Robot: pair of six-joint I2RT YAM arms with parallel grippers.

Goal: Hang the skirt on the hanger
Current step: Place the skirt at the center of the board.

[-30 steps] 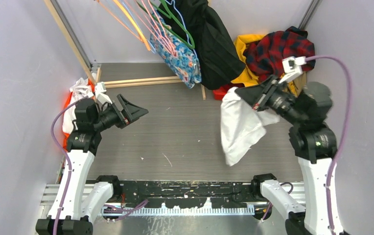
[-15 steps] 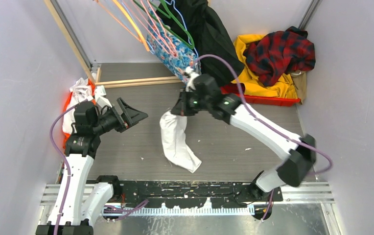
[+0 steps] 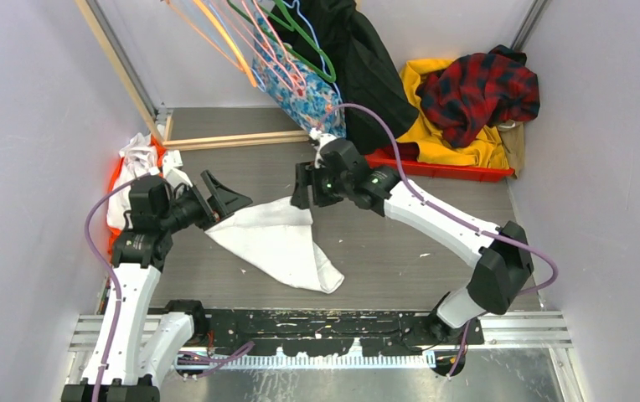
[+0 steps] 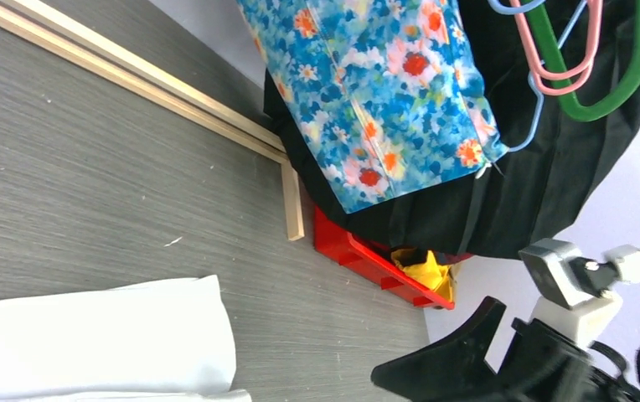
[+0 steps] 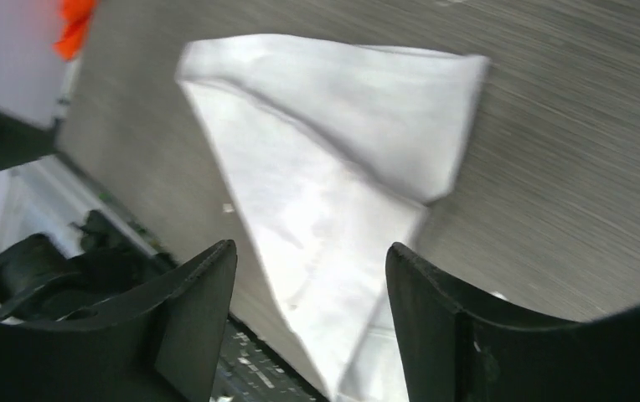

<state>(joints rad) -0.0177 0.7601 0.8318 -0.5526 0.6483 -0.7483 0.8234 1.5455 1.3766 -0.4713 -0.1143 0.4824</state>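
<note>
The skirt (image 3: 307, 94), blue with red, orange and white flowers, hangs at the back among coloured hangers (image 3: 254, 42); in the left wrist view the skirt (image 4: 384, 92) shows in front of a black coat. My right gripper (image 3: 303, 188) is open above the table's middle. Under it a plain white garment (image 3: 275, 239) lies spread out, and in the right wrist view that garment (image 5: 333, 159) lies below the gap of the right gripper (image 5: 310, 247), with nothing held. My left gripper (image 3: 221, 194) stands open at the left, over the white garment's left corner.
The black coat (image 3: 367, 67) hangs beside the skirt. A red tray (image 3: 455, 169) at the back right holds yellow and red plaid clothes (image 3: 488, 84). A wooden slat (image 3: 241, 138) lies across the back. White and orange cloth (image 3: 136, 155) is piled at the left wall.
The right arm swung from the right side to the middle carrying the white garment, then opened and let it go; the garment now lies flat. The left arm barely moved.
</note>
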